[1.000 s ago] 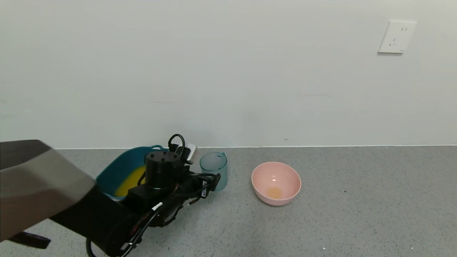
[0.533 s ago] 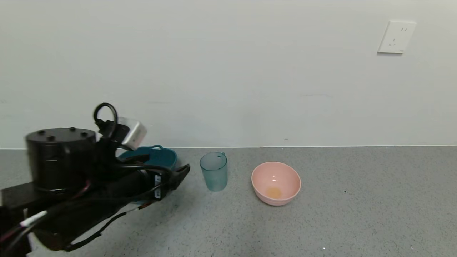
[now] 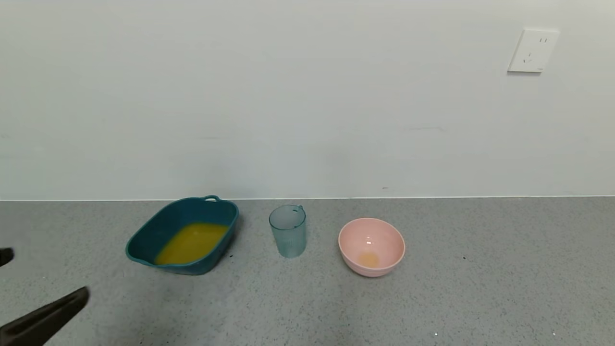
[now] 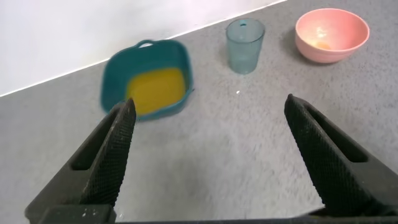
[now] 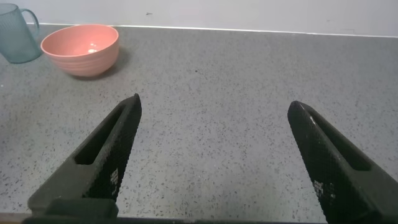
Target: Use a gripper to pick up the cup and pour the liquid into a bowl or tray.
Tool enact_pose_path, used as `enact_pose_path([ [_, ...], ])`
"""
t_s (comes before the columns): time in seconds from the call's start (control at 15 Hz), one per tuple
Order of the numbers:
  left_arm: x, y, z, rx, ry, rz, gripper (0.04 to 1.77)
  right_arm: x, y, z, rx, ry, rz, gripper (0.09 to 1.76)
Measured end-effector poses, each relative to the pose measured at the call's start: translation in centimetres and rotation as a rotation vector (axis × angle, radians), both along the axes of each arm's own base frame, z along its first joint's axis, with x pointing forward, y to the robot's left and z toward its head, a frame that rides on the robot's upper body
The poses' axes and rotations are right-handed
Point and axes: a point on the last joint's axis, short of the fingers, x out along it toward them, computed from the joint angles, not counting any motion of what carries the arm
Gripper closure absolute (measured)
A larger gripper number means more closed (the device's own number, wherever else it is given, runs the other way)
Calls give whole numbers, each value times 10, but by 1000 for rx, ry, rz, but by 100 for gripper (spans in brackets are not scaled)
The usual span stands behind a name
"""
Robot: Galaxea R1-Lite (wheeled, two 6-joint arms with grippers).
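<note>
— Where is the cup?

— The cup (image 3: pixel 288 230) stands upright on the grey counter (image 3: pixel 432 298), between the basin (image 3: pixel 144 240) on its left and the pink bowl (image 3: pixel 371 246) on its right, apart from both. It looks empty.

— And the liquid?

— The orange-yellow liquid (image 3: pixel 192 242) lies in the basin. A small orange patch also sits at the bottom of the pink bowl.

— What of the left gripper?

— The left gripper (image 4: pixel 208 155) hangs above the counter, well back from the three vessels, its fingers (image 4: pixel 112 155) spread wide with nothing between them. In the head view only dark parts show at the lower left edge.

— And the right one?

— The right gripper (image 5: pixel 214 162) sits over bare counter, off to the right of the pink bowl, its fingers (image 5: pixel 106 155) likewise wide apart and holding nothing.
</note>
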Motion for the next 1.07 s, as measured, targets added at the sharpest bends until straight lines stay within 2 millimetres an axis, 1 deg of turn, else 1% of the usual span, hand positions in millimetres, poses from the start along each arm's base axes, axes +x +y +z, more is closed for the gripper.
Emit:
enact_pose_path([
  [0.07,-18,9,1,-6,-29,36,10,0,0,0,0,0,0,14],
  [0.2,-49,21,4,-13,-114,144,10,0,0,0,0,0,0,14],
  [0.33,-71,24,5,-21,-193,236,10,0,0,0,0,0,0,14],
  [0.47,-87,23,3,-23,-251,320,10,0,0,0,0,0,0,14],
  [0.67,-104,21,-13,-17,-300,372,10,0,0,0,0,0,0,14],
  [0.8,-113,19,-30,-22,-328,377,9,0,0,0,0,0,0,14],
  [0.93,-118,18,-48,-35,-346,345,9,0,0,0,0,0,0,14],
  [1.07,-118,17,-64,-48,-380,308,9,0,0,0,0,0,0,14],
])
